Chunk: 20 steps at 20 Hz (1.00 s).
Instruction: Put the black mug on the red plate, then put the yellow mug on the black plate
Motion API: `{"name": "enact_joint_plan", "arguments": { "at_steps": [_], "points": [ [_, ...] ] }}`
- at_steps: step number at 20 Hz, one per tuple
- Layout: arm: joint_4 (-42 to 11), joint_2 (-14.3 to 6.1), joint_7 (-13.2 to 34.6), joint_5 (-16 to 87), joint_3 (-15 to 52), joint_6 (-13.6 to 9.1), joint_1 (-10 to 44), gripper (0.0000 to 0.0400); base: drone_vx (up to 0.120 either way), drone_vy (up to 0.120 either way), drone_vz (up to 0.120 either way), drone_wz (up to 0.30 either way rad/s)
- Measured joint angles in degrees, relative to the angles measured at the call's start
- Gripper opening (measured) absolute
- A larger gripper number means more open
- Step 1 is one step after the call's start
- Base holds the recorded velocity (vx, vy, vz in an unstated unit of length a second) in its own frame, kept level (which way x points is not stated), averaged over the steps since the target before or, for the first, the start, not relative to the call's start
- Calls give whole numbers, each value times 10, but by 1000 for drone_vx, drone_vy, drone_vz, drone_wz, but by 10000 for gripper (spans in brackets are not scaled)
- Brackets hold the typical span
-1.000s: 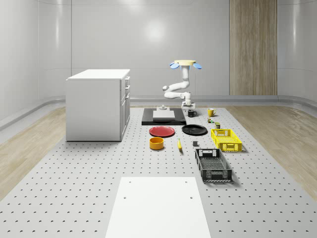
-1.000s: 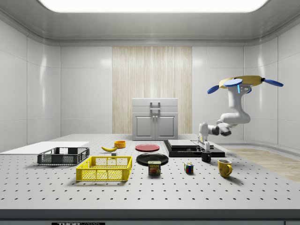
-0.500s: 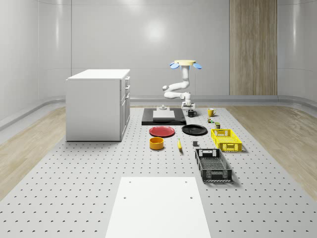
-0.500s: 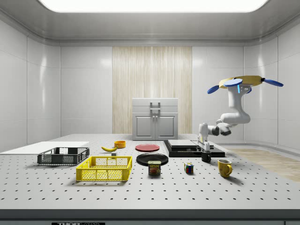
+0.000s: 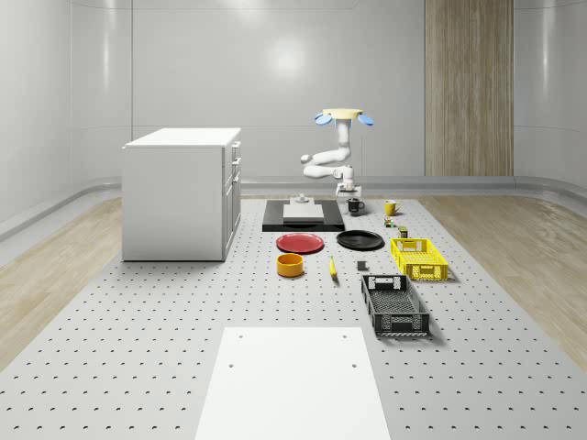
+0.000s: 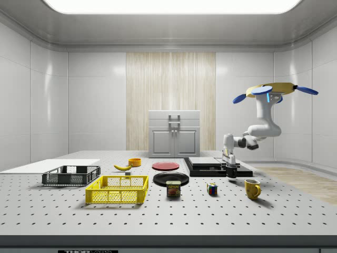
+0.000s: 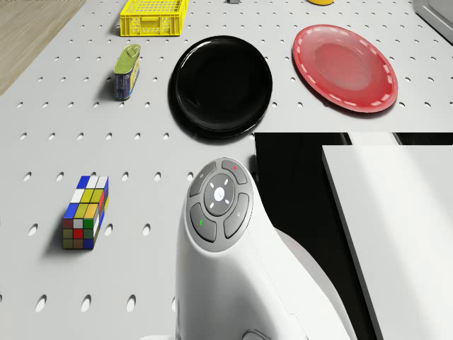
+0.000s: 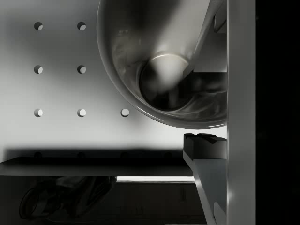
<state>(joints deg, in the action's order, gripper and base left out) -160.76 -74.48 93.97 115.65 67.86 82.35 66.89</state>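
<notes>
The drone (image 6: 276, 89) hovers above the far end of the counter (image 5: 138, 330), just past the black slab (image 5: 304, 220), with its arm bent down beside that slab. The gripper (image 6: 230, 167) is closed on the black mug (image 6: 231, 172), one finger inside the rim and one outside by the look of the wrist view (image 8: 161, 70), and the mug hangs a little clear of the counter, right by the slab's corner. The red plate (image 5: 301, 242) lies on the near side of the slab, with the black plate (image 5: 359, 240) just beside it. The yellow mug (image 5: 390, 207) stands untouched on the far side of the black plate, a short way from the black mug.

My worry is the pinch on the mug's wall: it is a thin hold, so a quick swing could let the mug tilt or slip out. The path to the red plate runs along the slab's edge and past the black plate, so carrying too low could clip either one. Letting go off-centre might leave the mug on the plate's rim, where it would tip.
</notes>
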Motion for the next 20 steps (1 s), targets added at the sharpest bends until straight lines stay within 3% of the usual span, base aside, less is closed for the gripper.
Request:
{"name": "enact_joint_plan", "arguments": {
  "at_steps": [5, 20],
  "points": [
    [-7, -3, 7, -29, 30, -8, 4, 111, 56, -56, 104, 0],
    [-9, -25, 16, -57, 52, 5, 14, 110, 120, -120, 0, 0]
  ]
}}
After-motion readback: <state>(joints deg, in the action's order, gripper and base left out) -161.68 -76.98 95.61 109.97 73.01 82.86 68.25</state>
